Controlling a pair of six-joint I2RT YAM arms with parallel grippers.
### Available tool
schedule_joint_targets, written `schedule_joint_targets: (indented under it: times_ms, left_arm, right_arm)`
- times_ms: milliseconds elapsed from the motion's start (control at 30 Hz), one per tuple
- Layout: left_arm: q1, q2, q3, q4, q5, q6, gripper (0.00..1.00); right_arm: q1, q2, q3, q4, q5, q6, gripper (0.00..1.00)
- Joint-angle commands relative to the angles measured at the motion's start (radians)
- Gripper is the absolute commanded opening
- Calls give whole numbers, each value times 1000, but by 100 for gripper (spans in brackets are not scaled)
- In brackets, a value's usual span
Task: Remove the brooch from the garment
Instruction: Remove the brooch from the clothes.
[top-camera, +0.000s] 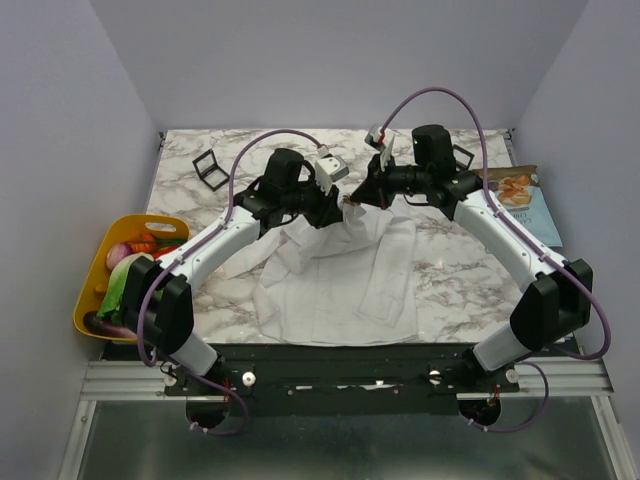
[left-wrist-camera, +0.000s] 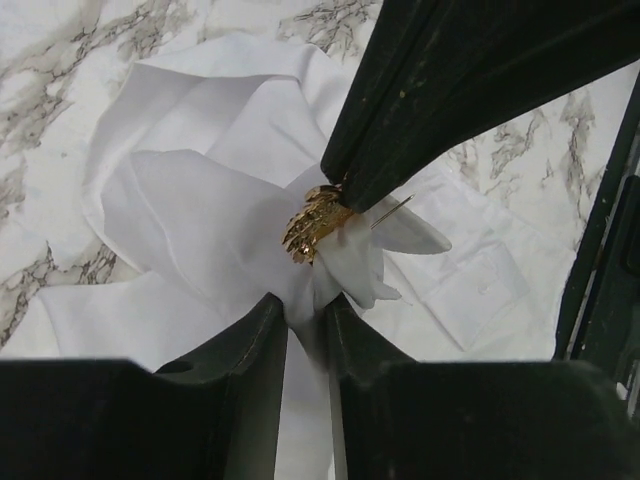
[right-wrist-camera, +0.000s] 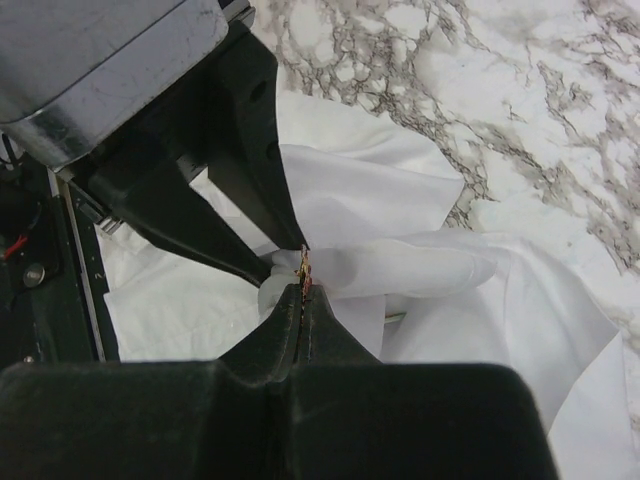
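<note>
The white shirt (top-camera: 335, 275) lies on the marble table, its upper part pulled up into a bunch between the two arms. My left gripper (left-wrist-camera: 303, 312) is shut on a pinch of the shirt fabric (left-wrist-camera: 200, 210) just below the brooch (left-wrist-camera: 314, 222), which shows its gold back and a bare pin sticking out to the right. My right gripper (right-wrist-camera: 303, 292) is shut on the brooch's edge (right-wrist-camera: 303, 266); it comes in from above in the left wrist view. In the top view both grippers meet over the shirt's collar end (top-camera: 348, 203).
A yellow basket (top-camera: 95, 290) of toy food sits at the left table edge. Black square frames stand at the back left (top-camera: 210, 170) and back right (top-camera: 462, 157). A book (top-camera: 522, 200) lies at the right.
</note>
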Motion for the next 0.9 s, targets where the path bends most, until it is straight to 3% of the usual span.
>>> schedule_joint_targets:
  times_ms: [0, 33, 200, 867]
  left_arm:
    - [-19, 15, 37, 9, 22, 0, 5]
    - [-20, 12, 37, 5, 35, 3, 0]
    - [-23, 2, 40, -21, 122, 26, 0]
    - [-25, -12, 45, -51, 148, 55, 0]
  right_arm:
    - [2, -22, -13, 22, 16, 5, 1]
    - [2, -21, -14, 24, 22, 5, 0]
    - [2, -10, -22, 51, 69, 22, 0]
    - [41, 62, 18, 127, 327, 128, 0]
